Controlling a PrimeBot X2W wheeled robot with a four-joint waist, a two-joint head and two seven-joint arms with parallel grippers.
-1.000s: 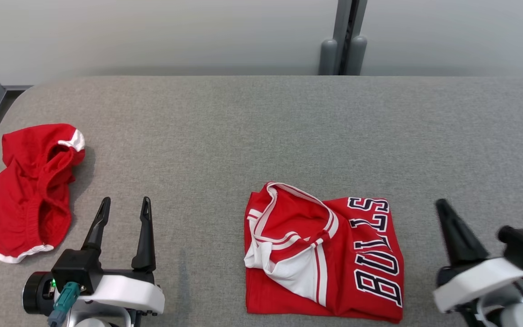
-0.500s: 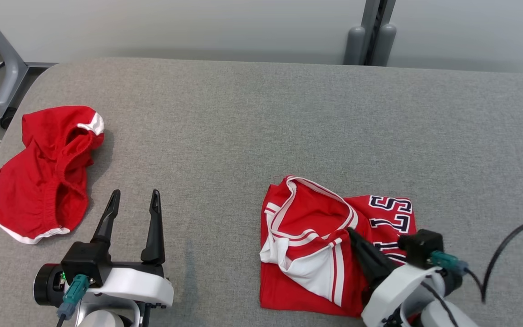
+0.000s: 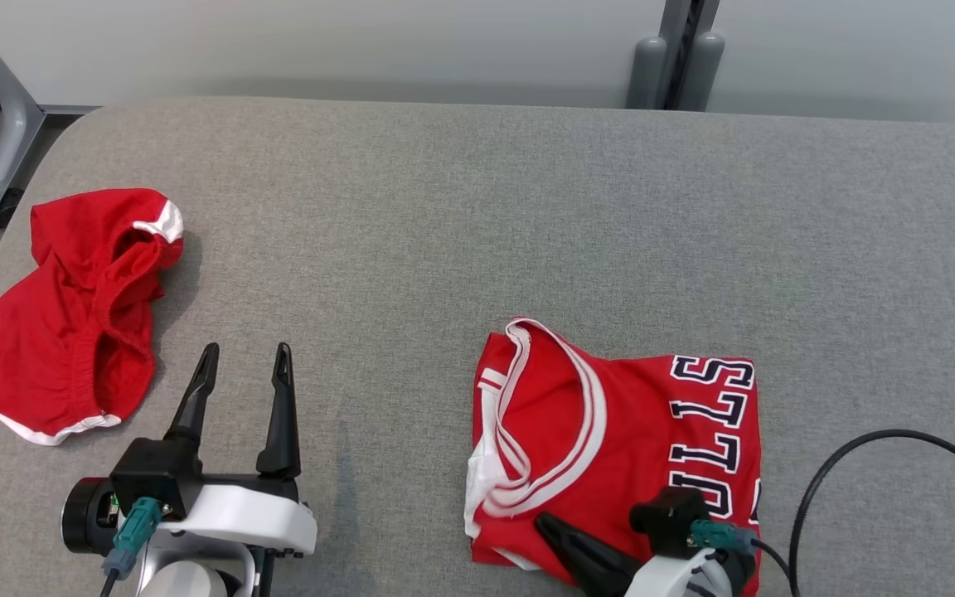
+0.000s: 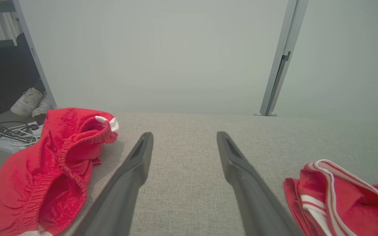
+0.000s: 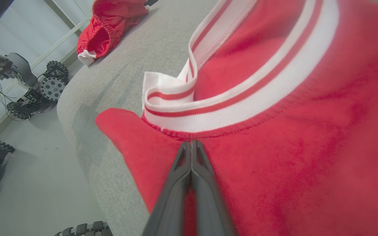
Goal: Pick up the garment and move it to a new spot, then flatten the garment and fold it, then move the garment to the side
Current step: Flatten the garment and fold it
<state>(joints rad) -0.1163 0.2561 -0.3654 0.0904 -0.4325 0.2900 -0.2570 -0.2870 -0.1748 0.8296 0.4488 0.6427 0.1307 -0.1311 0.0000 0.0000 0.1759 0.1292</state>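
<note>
The red jersey (image 3: 643,431) with white-and-red trim and dark lettering is lying folded on the grey table (image 3: 444,215), its striped neckline facing up and its lettering running down the side away from the red shorts (image 3: 63,332). The right end effector (image 5: 191,142) is sitting over the jersey's near edge with its two dark fingers pressed tightly together. The joined tip is pointing at the red cloth just below the neckline band. Whether any cloth is caught between the fingers cannot be told. A black cable (image 3: 859,448) is arching over the table just to the right of the jersey. The left end effector (image 3: 246,352) is resting well to the left of the jersey, apart from it, with its fingers spread wide and nothing between them but bare table. The shorts are lying crumpled further left of the jersey, beyond the left end effector, near the table's rounded corner.
</note>
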